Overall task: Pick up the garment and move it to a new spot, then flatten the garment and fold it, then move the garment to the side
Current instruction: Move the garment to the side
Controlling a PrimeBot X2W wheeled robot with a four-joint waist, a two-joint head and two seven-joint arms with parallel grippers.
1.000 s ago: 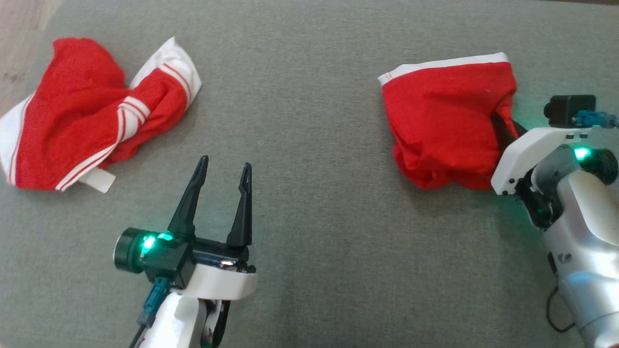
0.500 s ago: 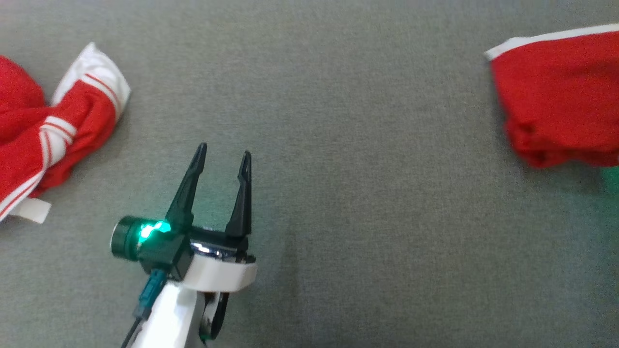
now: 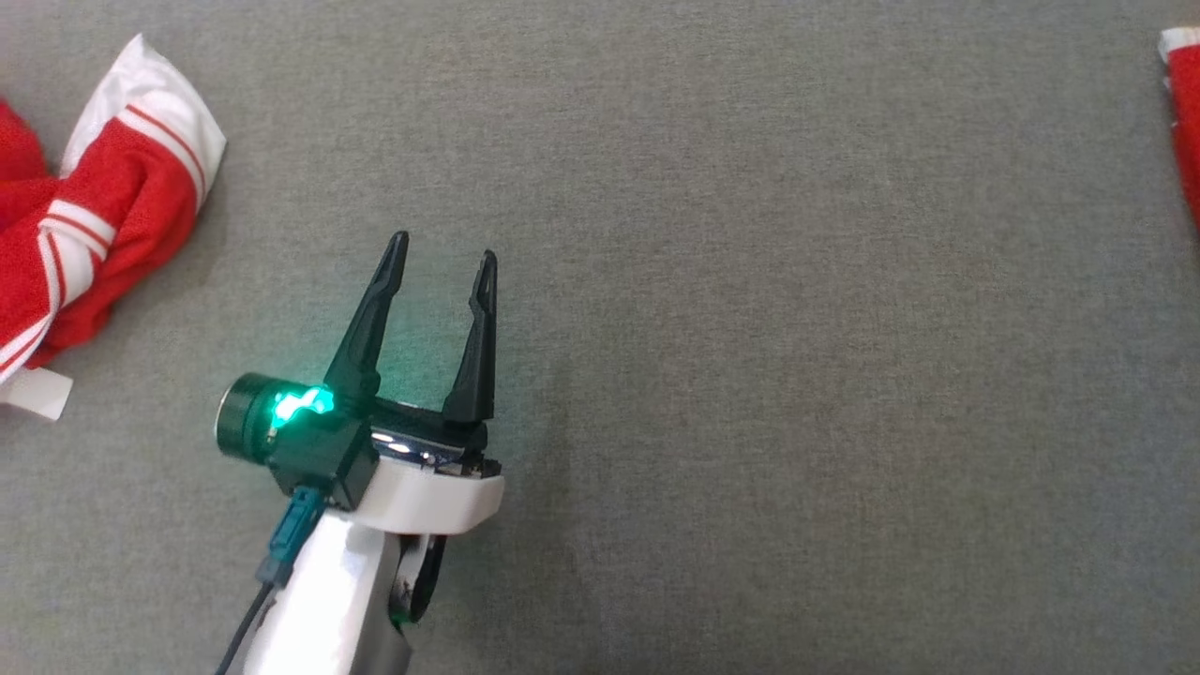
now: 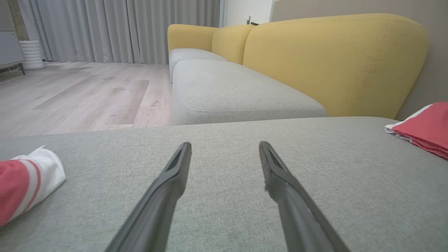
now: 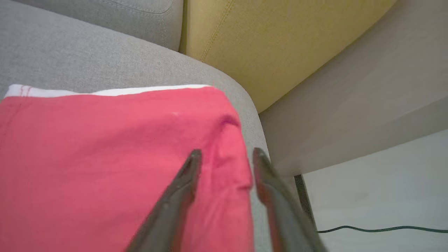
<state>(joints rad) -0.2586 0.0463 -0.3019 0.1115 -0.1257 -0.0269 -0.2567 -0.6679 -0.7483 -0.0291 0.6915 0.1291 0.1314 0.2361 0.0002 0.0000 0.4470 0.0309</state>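
Grey upholstery covers the sofa seat (image 3: pixel 750 375) where the left tool (image 3: pixel 444 246) hovers low, its two dark fingers spread wide with nothing between them. Off to that tool's left, well apart from it, lies a crumpled red-and-white garment (image 3: pixel 94 216), its white striped end the part nearest the fingers. Far to the same tool's right, at the seat's rounded corner, sits the folded red garment (image 5: pixel 105 157), a white band along its far edge. The right tool (image 5: pixel 227 151) hangs directly over that garment's right-hand edge with its fingers parted and red cloth showing in the gap beneath them; whether either fingertip touches the fabric cannot be told. Ahead of the right tool rises a yellow backrest (image 5: pixel 280 42), and lower to its right a dark cable (image 5: pixel 378 230) runs across a pale floor (image 5: pixel 385 196). Ahead of the left tool, beyond the seat's far edge, stand a second grey cushion (image 4: pixel 238 94), a wooden floor (image 4: pixel 87 94) and grey curtains (image 4: pixel 122 31).
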